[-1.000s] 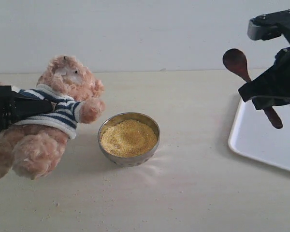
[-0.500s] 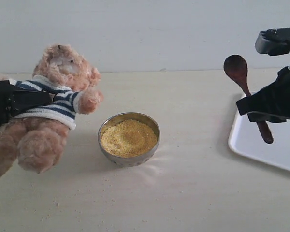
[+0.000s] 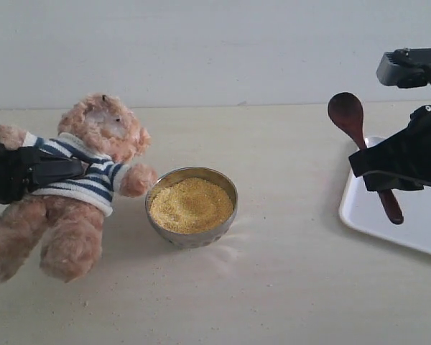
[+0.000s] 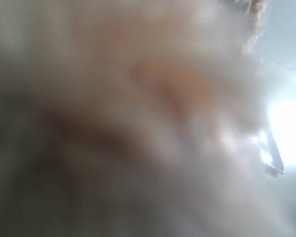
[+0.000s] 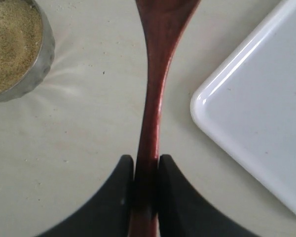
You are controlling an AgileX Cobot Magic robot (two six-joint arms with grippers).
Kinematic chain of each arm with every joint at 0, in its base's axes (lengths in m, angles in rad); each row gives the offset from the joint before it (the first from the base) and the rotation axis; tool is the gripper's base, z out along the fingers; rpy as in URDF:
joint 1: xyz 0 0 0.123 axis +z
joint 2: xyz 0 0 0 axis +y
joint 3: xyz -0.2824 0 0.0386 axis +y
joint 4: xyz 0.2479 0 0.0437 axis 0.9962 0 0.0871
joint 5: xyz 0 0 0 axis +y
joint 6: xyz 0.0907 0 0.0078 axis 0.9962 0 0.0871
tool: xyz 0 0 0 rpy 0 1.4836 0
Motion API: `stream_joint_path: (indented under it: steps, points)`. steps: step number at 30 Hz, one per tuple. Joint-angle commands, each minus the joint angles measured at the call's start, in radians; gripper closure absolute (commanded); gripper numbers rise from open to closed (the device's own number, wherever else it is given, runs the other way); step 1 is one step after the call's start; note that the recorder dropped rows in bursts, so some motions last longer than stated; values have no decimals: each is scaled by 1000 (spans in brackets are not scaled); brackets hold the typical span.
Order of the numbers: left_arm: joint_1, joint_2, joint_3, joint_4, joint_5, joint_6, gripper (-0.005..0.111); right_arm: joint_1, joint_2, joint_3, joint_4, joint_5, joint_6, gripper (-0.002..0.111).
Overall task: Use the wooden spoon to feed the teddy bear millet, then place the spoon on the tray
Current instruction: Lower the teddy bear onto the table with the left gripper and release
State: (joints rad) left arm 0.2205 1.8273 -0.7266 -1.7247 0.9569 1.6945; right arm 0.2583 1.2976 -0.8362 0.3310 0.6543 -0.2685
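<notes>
There's the right pincer (image 5: pixel 146 165) clenched on the wooden spoon (image 5: pixel 155 74) by its slim handle, oval end raised off the desk (image 3: pixel 287 287) at the edge of the tray (image 3: pixel 416 223); left pincer (image 3: pixel 61 171) grips the teddy bear (image 3: pixel 93 165) round its shirt, propping it just beside the millet (image 3: pixel 190 203), muzzle up for feeding

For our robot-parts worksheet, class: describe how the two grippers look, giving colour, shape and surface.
Both are matte black, with no markings or cables visible. The right gripper has two smooth jaws that widen in curves from narrow tips, under a boxy dark housing. The left gripper looks blocky.
</notes>
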Motion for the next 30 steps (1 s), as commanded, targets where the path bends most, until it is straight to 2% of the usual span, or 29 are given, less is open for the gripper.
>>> stream_joint_path:
  steps: [1,5,7,8,9,13,15,20,25,30]
  points:
    - [-26,80,7,-20,-21,68,102,-8,-8,-1,3,15,-9,109]
    - [-27,144,-18,-20,-23,85,100,-8,-8,-1,3,15,-11,109]
    - [-27,151,-18,-20,-25,85,90,-8,-8,-1,5,9,-11,109]
    - [-27,153,-18,-20,-27,85,83,-8,-8,-1,9,5,-11,109]
    - [-27,153,-18,-20,-27,85,66,-8,-8,-1,19,-5,-11,109]
    - [-27,153,-18,-20,-27,85,23,-8,-8,-1,43,-11,-25,109]
    - [-27,153,-20,-20,-27,62,13,-8,-8,-1,55,-11,-38,109]
    - [-27,153,-24,-20,0,60,4,-8,-8,-1,69,-5,-55,109]
    - [-17,153,-24,-20,82,60,4,-8,-8,-1,69,0,-57,109]
    - [30,143,-26,9,83,60,4,-8,-8,-1,72,5,-57,109]
